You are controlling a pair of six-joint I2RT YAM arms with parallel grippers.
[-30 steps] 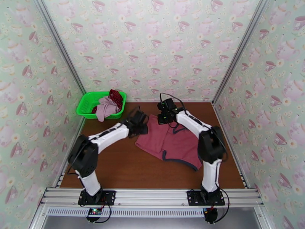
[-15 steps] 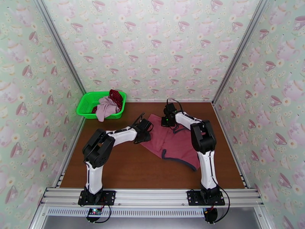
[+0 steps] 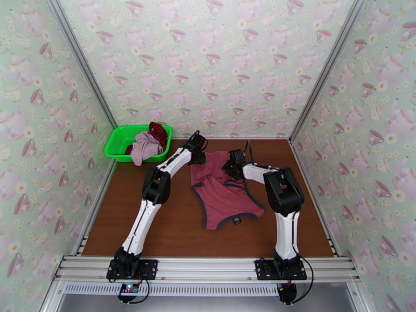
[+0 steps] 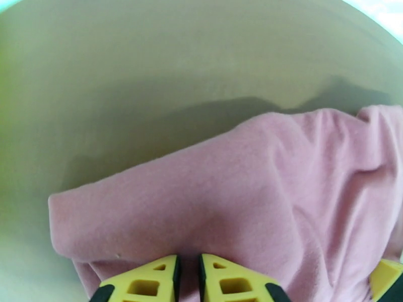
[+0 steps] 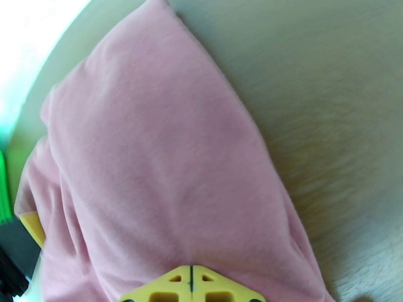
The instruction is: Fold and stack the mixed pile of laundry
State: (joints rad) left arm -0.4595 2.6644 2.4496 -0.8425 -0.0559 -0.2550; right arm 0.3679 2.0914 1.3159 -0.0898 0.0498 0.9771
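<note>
The dusty-red tank top (image 3: 224,197) lies stretched out on the brown table (image 3: 171,230), its dark-trimmed end toward the arms. My left gripper (image 3: 200,156) pinches its far left edge, and the left wrist view has the yellow fingertips (image 4: 146,284) nearly together on the pink cloth (image 4: 252,197). My right gripper (image 3: 229,167) is shut on the same far edge a little to the right, and in the right wrist view its gripper (image 5: 191,287) meets over the fabric (image 5: 151,172). The pale mauve-pink piece (image 3: 145,148) and the dark-red dotted cloth (image 3: 159,132) lie in the basket.
The bright green mesh basket (image 3: 118,141) sits at the far left corner of the table. Patterned walls close in the back and both sides. Bare brown tabletop lies left and right of the tank top and toward the near rail (image 3: 208,266).
My left arm has reached out toward the back wall with the tank top's edge. The garment has been pulled from a crumpled slant into a longer, flatter shape.
</note>
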